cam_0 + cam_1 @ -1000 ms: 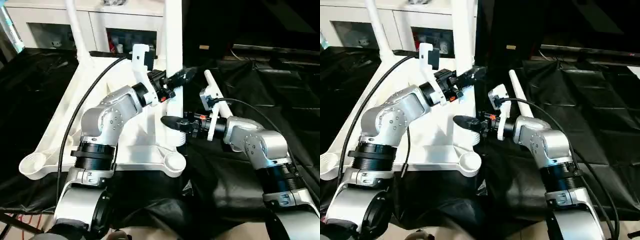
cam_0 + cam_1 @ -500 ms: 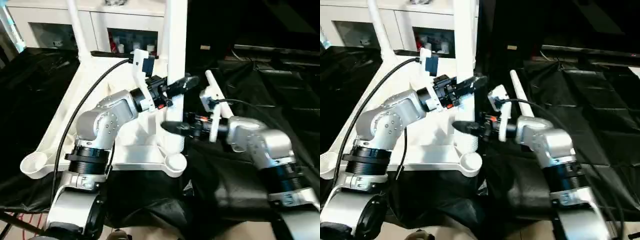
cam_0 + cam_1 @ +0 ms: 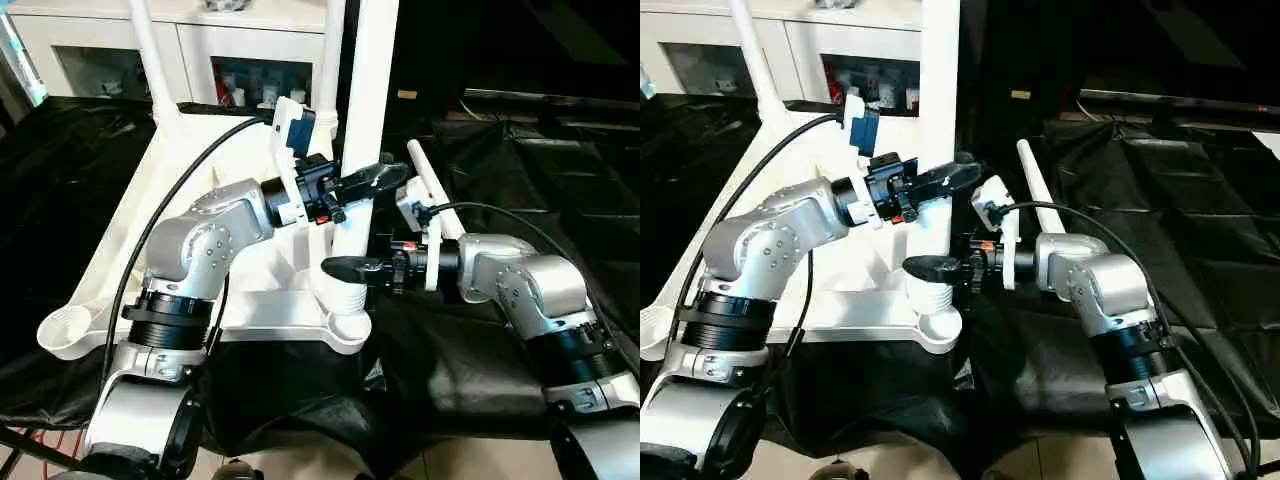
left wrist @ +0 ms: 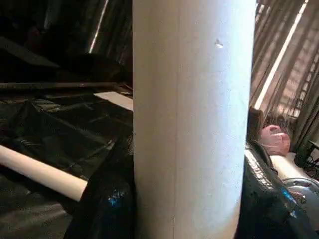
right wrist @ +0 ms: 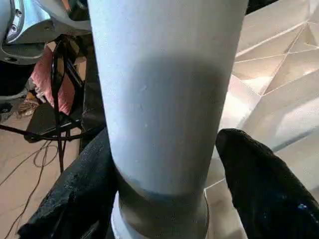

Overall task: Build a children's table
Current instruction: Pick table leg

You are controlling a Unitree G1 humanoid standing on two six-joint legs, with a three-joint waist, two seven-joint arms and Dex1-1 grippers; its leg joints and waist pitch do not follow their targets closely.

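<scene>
both grippers work one upright leg (image 3: 365, 130) — left gripper (image 3: 372, 181) pinching it, right gripper (image 3: 350, 268) spread, perhaps loose — next: seat it in the tabletop's (image 3: 130, 235) near corner socket (image 3: 345, 326).

The upright leg (image 3: 365, 130) between the jaws looked like smooth, matt white plastic, as did the ribbed tabletop (image 3: 200, 170) under it. The black fingers (image 5: 259, 184) beside the tube had a dull rubbery sheen. The forearms (image 3: 215, 235) were brushed silver metal, over glossy, crinkled black sheeting (image 3: 520, 160).
</scene>
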